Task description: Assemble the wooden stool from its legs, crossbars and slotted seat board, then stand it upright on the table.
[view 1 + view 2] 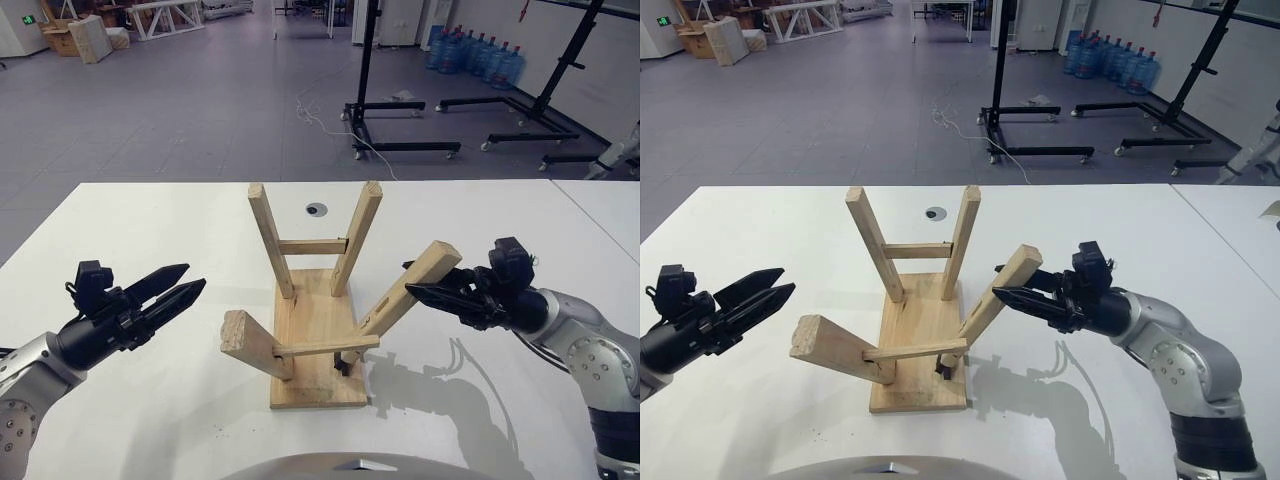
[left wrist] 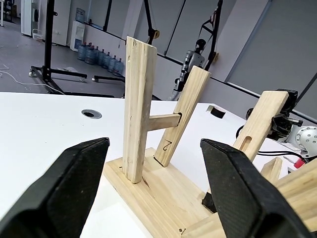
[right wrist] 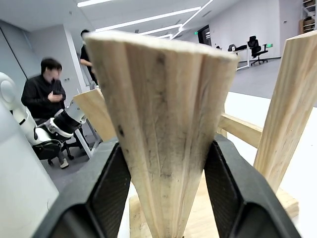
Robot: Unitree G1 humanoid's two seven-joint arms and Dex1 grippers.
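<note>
Seating the near leg pair looks like the step in hand: the seat board lies flat on the table with two far legs upright in it, while the near right leg and near left leg, a crossbar fitted only to the left one, lean outward, their lower ends possibly not home in the slots. The right gripper is clamped on the near right leg's top end, arm low over the table; the left gripper hangs part open, apart from the near left leg, which it would need to grasp so both tip upright together
</note>
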